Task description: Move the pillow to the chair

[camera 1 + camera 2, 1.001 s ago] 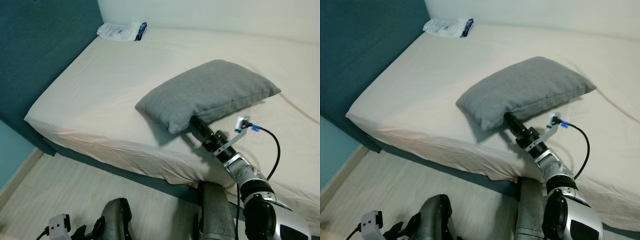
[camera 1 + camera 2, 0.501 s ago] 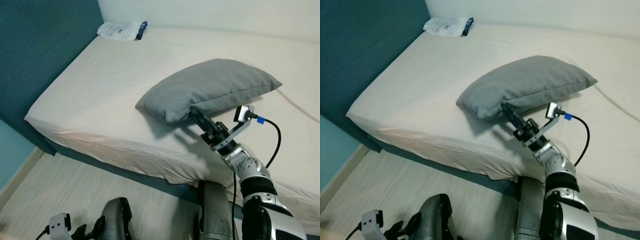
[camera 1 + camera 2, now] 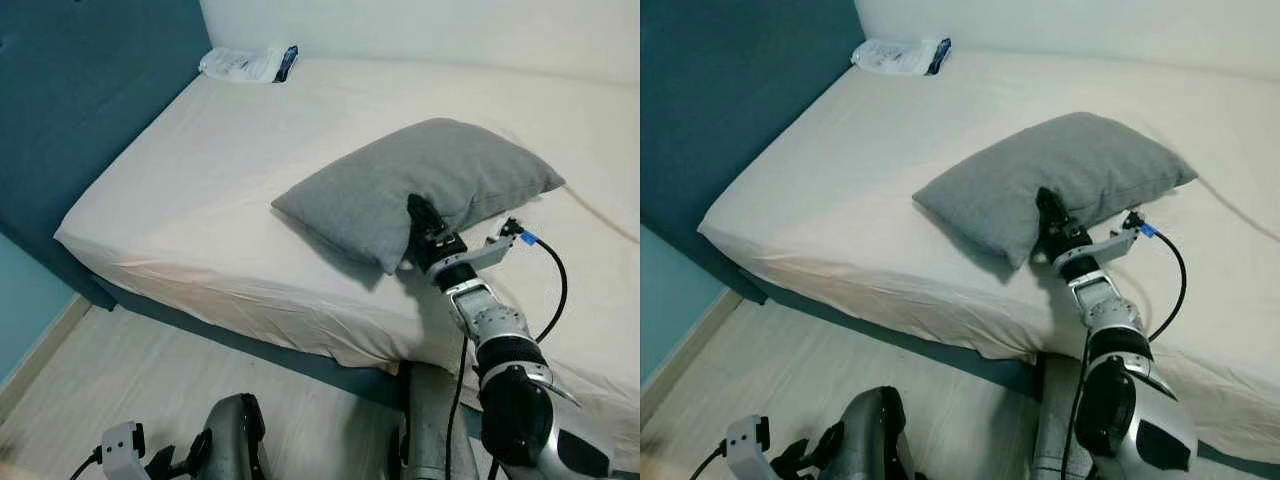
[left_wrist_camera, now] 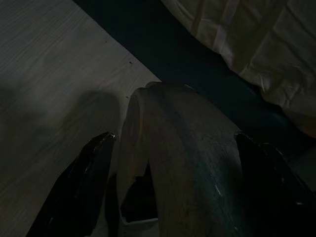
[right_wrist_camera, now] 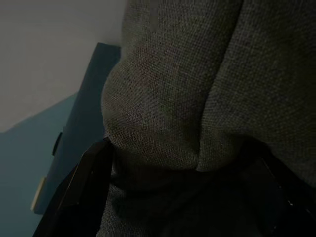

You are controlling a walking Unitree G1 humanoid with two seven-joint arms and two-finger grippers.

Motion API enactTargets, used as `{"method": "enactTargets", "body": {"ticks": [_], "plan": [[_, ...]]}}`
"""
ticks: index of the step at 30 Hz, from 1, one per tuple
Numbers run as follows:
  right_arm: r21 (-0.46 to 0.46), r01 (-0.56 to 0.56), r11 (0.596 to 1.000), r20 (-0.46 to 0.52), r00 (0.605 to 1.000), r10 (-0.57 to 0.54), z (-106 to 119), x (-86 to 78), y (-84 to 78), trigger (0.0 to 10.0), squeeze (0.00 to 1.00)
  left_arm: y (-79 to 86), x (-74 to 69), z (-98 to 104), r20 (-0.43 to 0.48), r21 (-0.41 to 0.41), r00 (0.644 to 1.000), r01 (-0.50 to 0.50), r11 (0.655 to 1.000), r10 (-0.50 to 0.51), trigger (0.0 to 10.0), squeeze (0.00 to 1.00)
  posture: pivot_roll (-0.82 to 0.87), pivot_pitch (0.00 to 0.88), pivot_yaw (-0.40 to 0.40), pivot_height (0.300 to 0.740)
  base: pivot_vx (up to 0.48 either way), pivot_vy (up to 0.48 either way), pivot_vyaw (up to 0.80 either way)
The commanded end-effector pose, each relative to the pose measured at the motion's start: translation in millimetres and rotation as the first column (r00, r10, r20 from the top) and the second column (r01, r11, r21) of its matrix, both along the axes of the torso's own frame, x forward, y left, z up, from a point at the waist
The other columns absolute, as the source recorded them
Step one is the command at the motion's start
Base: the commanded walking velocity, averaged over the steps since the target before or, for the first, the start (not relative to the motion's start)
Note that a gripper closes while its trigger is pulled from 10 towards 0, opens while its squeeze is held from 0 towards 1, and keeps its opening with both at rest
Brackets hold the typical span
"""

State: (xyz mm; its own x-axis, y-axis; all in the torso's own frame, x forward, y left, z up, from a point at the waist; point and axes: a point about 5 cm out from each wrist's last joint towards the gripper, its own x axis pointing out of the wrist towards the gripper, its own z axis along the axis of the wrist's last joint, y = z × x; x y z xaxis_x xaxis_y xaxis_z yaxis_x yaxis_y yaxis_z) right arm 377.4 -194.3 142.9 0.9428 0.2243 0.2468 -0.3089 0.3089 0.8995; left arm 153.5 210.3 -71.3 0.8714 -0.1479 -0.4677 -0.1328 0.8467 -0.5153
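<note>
**Right gripper bites into the pillow's near edge**

Nearest the camera, the left gripper point(image 4: 163, 197) hangs idle low by the robot's leg over the pale wood-plank floor point(image 3: 120, 370); in its wrist view the two black fingers stand well apart with nothing between them.

Just beyond, the right gripper point(image 3: 420, 222) reaches up from the silver right arm point(image 3: 495, 335) to the near edge of the soft grey fabric pillow point(image 3: 420, 185). Half a second ago the fingers were tucked under the pillow's lower edge and its near side was lifted; now the black fingers stand more upright against the near side, the fabric folds around them, and the pillow has sagged back onto the cream-sheeted bed point(image 3: 200, 200). The right wrist view shows cloth bunched between the two fingers, so the jaws look clamped on the pillow's edge. That suggests the grasp has been made and the lift comes next; the hold on one edge of a limp cushion may let it droop or slip.

Farther back, a crinkled white plastic packet point(image 3: 243, 62) lies at the bed's far corner beside the dark teal headboard point(image 3: 70, 110). The chair is out of sight.
</note>
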Motion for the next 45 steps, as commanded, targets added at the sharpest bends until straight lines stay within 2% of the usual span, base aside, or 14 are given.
{"method": "enactTargets", "body": {"ticks": [1,6,11,13,14,15,29,34,38,41,42,43,44,45], "plan": [[0.014,0.055,0.998,0.004,0.998,-0.055,7,3.3,-7.1,10.0,0.0,-26.4,-34.1,-22,-0.192,-0.082,0.977,0.078,0.994,-0.093,10.0,0.0,0.01,0.227,0.05,0.439,0.0,0.0,0.0],[-0.125,0.127,0.984,-0.252,0.955,-0.156,4,13.3,-9.0,10.0,0.0,-28.1,-32.5,-22,-0.197,-0.082,0.976,0.079,0.993,-0.094,10.0,0.0,0.0,0.214,0.048,0.439,0.0,0.0,0.0],[-0.239,0.161,0.958,-0.345,0.908,-0.239,4,16.2,-12.8,10.0,0.0,-30.3,-31.6,-23,-0.2,-0.082,0.974,0.088,0.993,-0.103,10.0,0.0,0.0,0.212,0.044,0.439,0.0,0.0,0.0],[-0.218,0.164,0.962,-0.336,0.913,-0.231,6,17.1,-12.2,10.0,0.0,-31.0,-31.1,-22,-0.199,-0.082,0.975,0.088,0.993,-0.103,10.0,0.0,0.0,0.211,0.041,0.439,0.0,0.0,0.0],[-0.242,0.153,0.958,-0.308,0.924,-0.226,10,18.5,-10.0,3.8,0.0,-32.6,-30.1,-22,-0.196,-0.084,0.975,0.089,0.993,-0.104,10.0,0.0,0.0,0.209,0.039,0.439,0.0,0.0,0.0],[-0.236,0.133,0.963,-0.263,0.945,-0.195,14,20.1,-5.7,0.0,0.0,-34.2,-29.2,-22,-0.194,-0.086,0.976,0.087,0.992,-0.103,10.0,0.0,0.0,0.207,0.037,0.439,0.0,0.0,0.0],[-0.269,0.085,0.959,-0.216,0.965,-0.146,20,22.5,4.0,0.0,0.0,-38.2,-25.8,-22,-0.194,-0.089,0.976,0.084,0.992,-0.1,10.0,0.0,-0.02,0.187,0.021,0.439,0.0,0.0,0.0],[-0.408,-0.121,0.905,-0.027,0.992,0.121,27,19.4,39.5,0.0,0.0,-39.7,-21.5,-21,-0.194,-0.088,0.976,0.08,0.993,-0.096,10.0,0.0,-0.03,0.164,0.004,0.439,0.0,0.0,0.0],[-0.447,-0.285,0.848,0.148,0.911,0.384,35,6.9,74.0,0.0,0.0,-41.0,-17.6,-20,-0.19,-0.089,0.978,0.076,0.993,-0.092,10.0,0.0,-0.03,0.146,-0.006,0.439,0.0,0.0,0.0],[-0.438,-0.297,0.849,0.164,0.902,0.4,36,5.4,79.7,0.1,0.0,-41.7,-16.0,-20,-0.187,-0.09,0.978,0.074,0.993,-0.089,10.0,0.0,-0.03,0.14,-0.007,0.439,0.0,0.0,0.0],[-0.403,-0.32,0.858,0.181,0.891,0.417,37,4.2,84.8,8.7,0.0,-42.2,-14.4,-19,-0.182,-0.093,0.98,0.07,0.993,-0.086,10.0,0.0,-0.04,0.137,-0.008,0.439,0.0,0.0,0.0],[-0.383,-0.345,0.857,0.183,0.881,0.437,36,2.9,90.0,3.5,0.0,-41.9,-10.0,-18,-0.164,-0.098,0.984,0.053,0.994,-0.069,10.0,0.0,-0.04,0.131,-0.009,0.444,0.0,0.0,0.0],[-0.383,-0.345,0.857,0.183,0.881,0.437,36,2.9,90.0,3.5,0.0,-41.9,-10.0,-18,-0.164,-0.098,0.984,0.053,0.994,-0.069,10.0,0.0,-0.04,0.131,-0.009,0.444,0.0,0.0,0.0],[-0.379,-0.37,0.849,0.187,0.867,0.461,33,0.8,97.6,7.4,0.0,-38.5,0.2,-13,-0.126,-0.112,0.992,-0.003,0.994,-0.011,10.0,0.0,-0.04,0.127,-0.012,0.454,0.0,0.0,0.0]]}}
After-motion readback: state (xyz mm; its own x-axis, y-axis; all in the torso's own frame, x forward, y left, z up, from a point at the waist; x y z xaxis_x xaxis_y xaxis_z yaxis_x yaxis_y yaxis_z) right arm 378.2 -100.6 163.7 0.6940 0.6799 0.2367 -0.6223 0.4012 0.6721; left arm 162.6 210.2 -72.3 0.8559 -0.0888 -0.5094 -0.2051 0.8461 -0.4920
